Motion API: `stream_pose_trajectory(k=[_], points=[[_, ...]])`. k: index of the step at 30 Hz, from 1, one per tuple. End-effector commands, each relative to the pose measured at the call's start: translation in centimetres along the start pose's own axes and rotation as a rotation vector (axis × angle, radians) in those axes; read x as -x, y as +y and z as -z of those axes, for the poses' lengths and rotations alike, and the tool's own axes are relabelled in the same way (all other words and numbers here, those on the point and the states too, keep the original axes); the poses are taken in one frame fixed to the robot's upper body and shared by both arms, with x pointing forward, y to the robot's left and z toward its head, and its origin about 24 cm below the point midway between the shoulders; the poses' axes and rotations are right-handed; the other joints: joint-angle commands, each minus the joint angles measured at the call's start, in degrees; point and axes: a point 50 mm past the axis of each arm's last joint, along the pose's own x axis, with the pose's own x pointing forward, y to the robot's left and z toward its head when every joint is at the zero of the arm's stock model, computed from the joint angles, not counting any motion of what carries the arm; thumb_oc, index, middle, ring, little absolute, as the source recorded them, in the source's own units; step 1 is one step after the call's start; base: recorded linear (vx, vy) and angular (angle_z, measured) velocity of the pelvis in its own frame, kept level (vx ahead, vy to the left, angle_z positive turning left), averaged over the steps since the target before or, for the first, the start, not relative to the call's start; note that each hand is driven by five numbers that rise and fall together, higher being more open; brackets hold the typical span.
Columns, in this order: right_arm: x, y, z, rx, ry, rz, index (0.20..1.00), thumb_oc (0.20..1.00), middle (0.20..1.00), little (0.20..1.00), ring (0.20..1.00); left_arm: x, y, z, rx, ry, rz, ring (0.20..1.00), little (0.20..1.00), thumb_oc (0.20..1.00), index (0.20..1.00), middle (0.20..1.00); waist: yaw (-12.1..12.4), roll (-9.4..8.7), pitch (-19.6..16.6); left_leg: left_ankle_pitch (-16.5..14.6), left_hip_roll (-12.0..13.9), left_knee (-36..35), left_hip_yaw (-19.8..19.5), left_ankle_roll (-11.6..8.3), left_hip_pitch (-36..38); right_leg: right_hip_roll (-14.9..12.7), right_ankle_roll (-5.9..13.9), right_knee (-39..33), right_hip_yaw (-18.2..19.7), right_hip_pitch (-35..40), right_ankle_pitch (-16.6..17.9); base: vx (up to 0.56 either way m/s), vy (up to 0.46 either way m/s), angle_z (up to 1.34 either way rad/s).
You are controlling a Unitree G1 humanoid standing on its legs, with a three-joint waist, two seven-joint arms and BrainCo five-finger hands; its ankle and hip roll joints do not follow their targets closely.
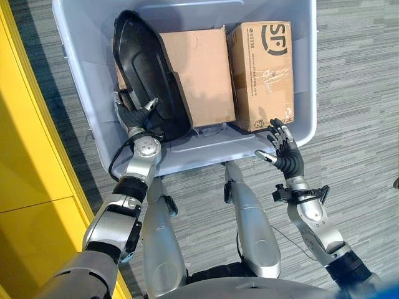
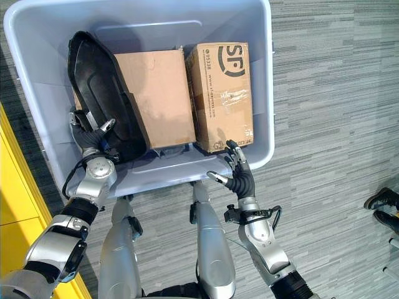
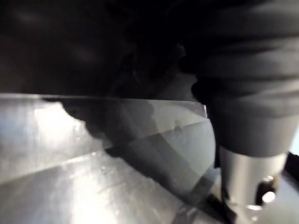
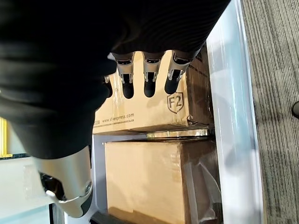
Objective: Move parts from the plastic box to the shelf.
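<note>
1. I see the plastic box (image 1: pixel 293 134), pale grey, on the striped grey carpet (image 1: pixel 355 81) in front of me, with a yellow surface (image 1: pixel 25 162) running along my left
2. Inside it lie three parts: a black moulded part (image 1: pixel 146 75) leaning against the left side, a plain cardboard box (image 1: pixel 202 75) in the middle, and a printed cardboard box (image 1: pixel 262 75) on the right, touching its neighbour
3. My left hand (image 1: pixel 138 115) is down in the box at the near end of the black moulded part; its thumb and fingers are still spread at that part's lower edge, just starting to close, so it isn't gripping it yet
4. My left wrist view is dark; past the ribbed cover I make out just the box's pale wall (image 3: pixel 93 154)
5. My right hand (image 2: pixel 235 171) hovers at the near rim by the right corner, fingers straight and spread, thumb apart, holding nothing
6. From the right wrist, those fingertips (image 4: pixel 149 86) hang above the printed cardboard box
</note>
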Motion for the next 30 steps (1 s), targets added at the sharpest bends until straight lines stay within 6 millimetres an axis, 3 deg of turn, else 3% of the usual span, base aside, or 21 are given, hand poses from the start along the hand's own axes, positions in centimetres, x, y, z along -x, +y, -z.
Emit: stream_pose_trajectory(k=[1, 23, 26, 30], points=[[-0.2, -0.6, -1.8, -0.001, -0.099, -0.01, 1.0, 1.0, 1.0, 1.0, 1.0, 1.8, -1.8, 1.5, -0.11, 0.035, 0.123, 0.2, 0.2, 0.2, 0.2, 0.2, 0.1, -3.68, -0.7, -2.7, 4.3, 2.1, -2.2, -2.9, 3.4, -2.1, 4.2, 3.6, -0.7, 0.8, -1.2, 0.0, 0.0, 0.0], [-0.4, -0.9, -1.2, 0.002, -0.067, 0.006, 1.0, 1.0, 1.0, 1.0, 1.0, 3.4, -1.3, 2.3, -0.062, 0.036, 0.193, 0.2, 0.2, 0.2, 0.2, 0.2, 1.9, -0.85, -2.6, -2.0, 3.0, 1.2, -1.3, -2.29, 8.3, -3.0, 3.74, 3.6, -0.7, 4.9, -0.8, -0.01, 0.0, 0.0], [-0.4, -1.1, -1.1, 0.007, -0.06, 0.009, 1.0, 1.0, 1.0, 1.0, 1.0, 3.5, -1.2, 2.0, -0.055, 0.012, 0.201, 0.2, 0.2, 0.2, 0.2, 0.2, 2.1, -0.48, -2.9, -2.1, 2.9, 1.0, -1.2, -2.26, 9.1, -3.0, 3.73, 3.7, -0.6, 5.5, -1.0, 0.0, 0.0, 0.0], [-0.5, -1.4, -1.0, 0.017, -0.055, 0.022, 1.0, 1.0, 1.0, 1.0, 1.0, 3.8, -0.3, 0.0, -0.006, -0.107, 0.195, 0.2, 0.2, 0.2, 0.2, 0.2, 3.0, 0.95, -3.9, -2.3, 2.6, 0.8, -1.3, -2.18, 10.6, -3.3, 3.74, 3.8, -0.8, 7.1, -1.4, 0.0, 0.002, -0.01]])
